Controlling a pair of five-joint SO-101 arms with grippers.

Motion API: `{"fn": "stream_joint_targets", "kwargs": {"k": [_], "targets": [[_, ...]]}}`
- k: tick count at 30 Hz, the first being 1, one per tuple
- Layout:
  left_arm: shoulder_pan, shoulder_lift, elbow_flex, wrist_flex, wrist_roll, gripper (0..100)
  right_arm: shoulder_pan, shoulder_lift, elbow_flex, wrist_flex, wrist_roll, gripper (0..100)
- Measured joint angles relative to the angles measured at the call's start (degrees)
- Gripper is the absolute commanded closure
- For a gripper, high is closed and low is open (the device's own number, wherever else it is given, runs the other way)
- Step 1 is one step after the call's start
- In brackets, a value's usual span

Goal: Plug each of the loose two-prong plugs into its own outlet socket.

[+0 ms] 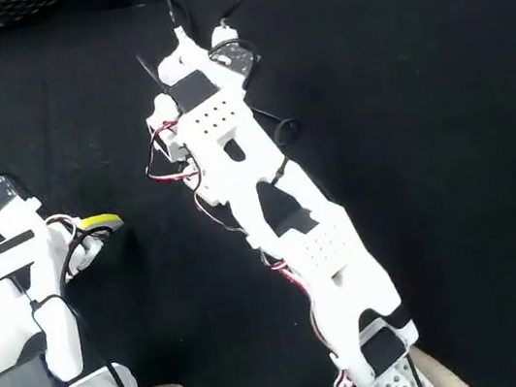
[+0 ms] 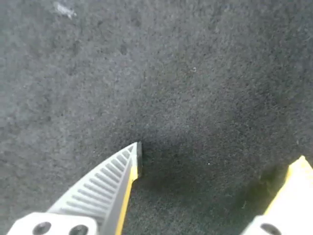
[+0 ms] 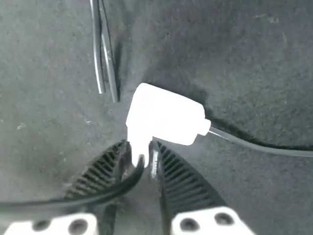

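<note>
White boxy plug (image 3: 166, 117), seemingly tight in right gripper (image 3: 142, 148); left gripper (image 2: 218, 152) agape.

Spotted one chunky white plug (image 3: 166, 120), narrow end pinched in the right gripper (image 3: 142, 149), thin black cord (image 3: 264, 146) trailing off.

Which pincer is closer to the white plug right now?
Right. The right pincer grips the plug by its narrow end; the left pincer hangs open over the black cloth, apart from the plug.

bare black cloth (image 1: 444, 125) at right; thin cables (image 3: 105, 54) beside white plug (image 3: 166, 115)
</note>
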Motion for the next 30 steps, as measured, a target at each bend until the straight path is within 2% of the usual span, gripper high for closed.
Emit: {"fn": "stream_joint_targets", "kwargs": {"k": [30], "targets": [[0.0,0.0,0.0,0.0,0.0,55,1.2,3.7,-2.8,-1.4,0.0,98.5]]}}
